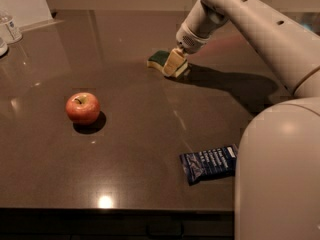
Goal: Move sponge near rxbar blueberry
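The sponge (pixel 159 58), dark green on top with pale yellow foam below, lies flat on the dark table toward the back centre. My gripper (pixel 174 63) reaches down from the upper right and sits at the sponge's right end, touching or covering it. One cream pad (pixel 172 62) shows in front of the sponge. The rxbar blueberry (pixel 209 163), a dark navy wrapper with white print, lies flat near the table's front right, far from the sponge.
A red apple (pixel 82 108) stands at the left middle of the table (pixel 135 134). A small clear bottle (pixel 11 28) stands at the far left back. My arm's large cream body (pixel 280 174) blocks the right front corner. The table's front edge runs along the bottom.
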`<state>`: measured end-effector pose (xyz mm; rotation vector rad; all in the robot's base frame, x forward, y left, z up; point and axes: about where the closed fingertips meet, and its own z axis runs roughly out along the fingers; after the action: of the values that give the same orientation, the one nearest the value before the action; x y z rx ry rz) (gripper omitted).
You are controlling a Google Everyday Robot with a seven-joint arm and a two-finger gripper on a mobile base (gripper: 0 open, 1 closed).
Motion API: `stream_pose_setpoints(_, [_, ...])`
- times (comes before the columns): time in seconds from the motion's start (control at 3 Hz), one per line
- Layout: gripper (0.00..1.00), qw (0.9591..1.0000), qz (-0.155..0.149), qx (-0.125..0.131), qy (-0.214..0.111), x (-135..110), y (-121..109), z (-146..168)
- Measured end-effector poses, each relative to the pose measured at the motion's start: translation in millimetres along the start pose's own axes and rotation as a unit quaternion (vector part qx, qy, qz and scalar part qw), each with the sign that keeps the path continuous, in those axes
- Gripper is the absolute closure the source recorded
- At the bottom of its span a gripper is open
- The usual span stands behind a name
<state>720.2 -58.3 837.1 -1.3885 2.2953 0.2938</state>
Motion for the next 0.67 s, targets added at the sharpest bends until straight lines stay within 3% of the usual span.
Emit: stream_pose_setpoints(0.67, [0.87, 0.9998, -0.012, -0.019, 0.003, 10, 11, -18])
